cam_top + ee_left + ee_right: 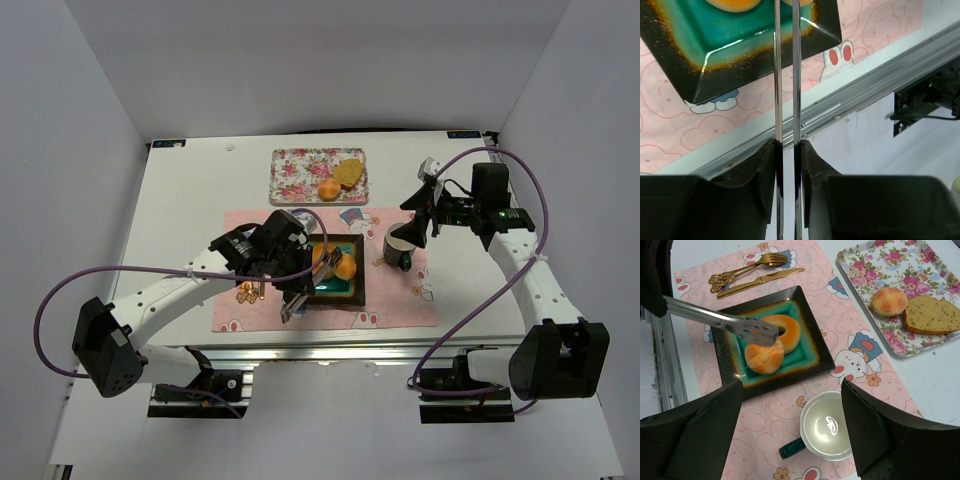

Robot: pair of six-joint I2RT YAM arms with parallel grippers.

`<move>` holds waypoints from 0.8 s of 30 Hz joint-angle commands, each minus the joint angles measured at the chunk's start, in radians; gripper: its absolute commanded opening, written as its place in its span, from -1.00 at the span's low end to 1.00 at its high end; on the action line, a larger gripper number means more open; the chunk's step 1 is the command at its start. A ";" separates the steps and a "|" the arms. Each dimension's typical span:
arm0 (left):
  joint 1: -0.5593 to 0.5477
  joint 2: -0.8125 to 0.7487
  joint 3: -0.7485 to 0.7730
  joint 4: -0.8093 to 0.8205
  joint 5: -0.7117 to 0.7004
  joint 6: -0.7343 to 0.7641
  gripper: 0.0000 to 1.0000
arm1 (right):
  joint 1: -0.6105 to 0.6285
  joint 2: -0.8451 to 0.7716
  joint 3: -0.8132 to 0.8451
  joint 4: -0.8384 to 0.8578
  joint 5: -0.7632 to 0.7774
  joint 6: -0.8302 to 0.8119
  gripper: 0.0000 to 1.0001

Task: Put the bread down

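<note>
A round bun [762, 359] and a ring-shaped bread [789, 330] lie on the black and teal square plate [820, 357], which also shows in the top view [340, 296]. My left gripper [788, 145] is shut on metal tongs [740, 326], in the top view [297, 288] at the plate's near left. The tong tips sit just over the bun's top, with their arms nearly together. My right gripper [792, 385] is open and empty, raised above the white cup [827, 426]; in the top view [415, 225] it is right of the plate.
A floral tray [860, 262] at the back holds a small roll [888, 301] and a bread slice [932, 315]. A gold fork [747, 265] and knife [762, 281] lie left of the plate on the pink placemat [765, 420]. The table's near edge rail [850, 95] is close below the plate.
</note>
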 commanded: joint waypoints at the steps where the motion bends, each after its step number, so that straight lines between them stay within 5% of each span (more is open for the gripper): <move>1: -0.027 -0.020 0.022 0.015 0.008 -0.001 -0.34 | -0.004 -0.014 0.020 -0.005 -0.022 -0.006 0.68; 24: -0.038 -0.011 0.054 -0.008 -0.036 0.007 -0.11 | -0.004 -0.022 0.003 -0.002 -0.027 -0.004 0.68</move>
